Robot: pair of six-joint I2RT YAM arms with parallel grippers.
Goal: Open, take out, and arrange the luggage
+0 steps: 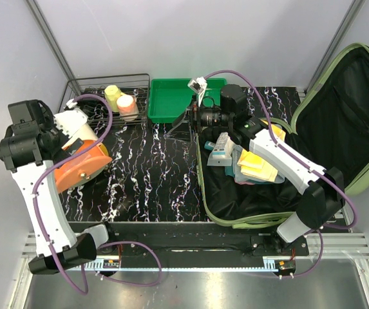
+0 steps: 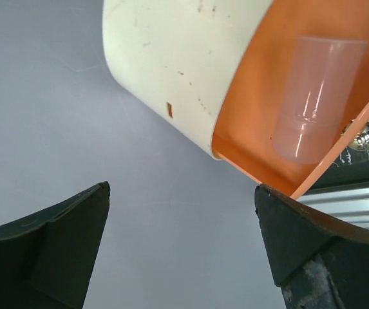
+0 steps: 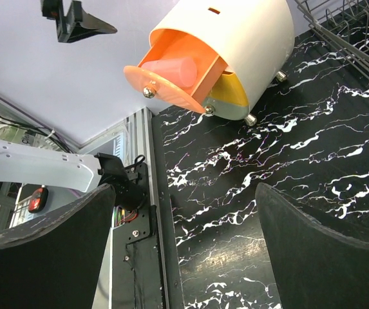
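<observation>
The luggage (image 1: 345, 109) lies open on the right of the tabletop (image 1: 145, 174). Its lid leans back against the wall, so the lower half is free to reach into. Yellow packets (image 1: 259, 165) and a small box (image 1: 221, 151) lie inside, not yet taken out. My right gripper (image 3: 181, 193) hangs just past the case's left rim, fingers spread wide and empty, facing across the tabletop. My left gripper (image 2: 181, 193) is spread equally wide and grips nothing. The white and orange drum (image 2: 171, 71) sits just ahead of it at the left, its orange drawer (image 3: 171, 71) partly out. I judge that spot to be the drum's arranged place.
</observation>
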